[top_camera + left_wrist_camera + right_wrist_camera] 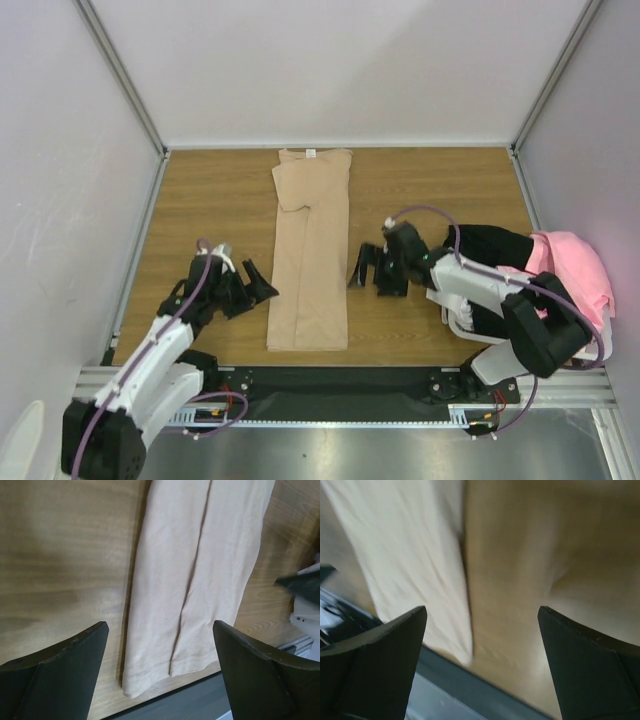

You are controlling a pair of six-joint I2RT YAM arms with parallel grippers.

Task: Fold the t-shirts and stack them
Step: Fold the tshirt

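Note:
A tan t-shirt [310, 250] lies flat on the wooden table as a long narrow strip, its sides folded in, the collar at the far end. My left gripper [262, 284] is open and empty just left of the strip's lower half. My right gripper [362, 268] is open and empty just right of it. The left wrist view shows the shirt's hem [190, 595] between the open fingers [60, 665]. The right wrist view shows the shirt's edge [410, 555], blurred. A black t-shirt [490, 250] and a pink t-shirt [575, 270] lie piled at the right edge.
The table's near edge has a dark metal rail [340, 385] holding the arm bases. White walls with metal posts close off the left, far and right sides. The right arm [500, 295] lies over the black shirt.

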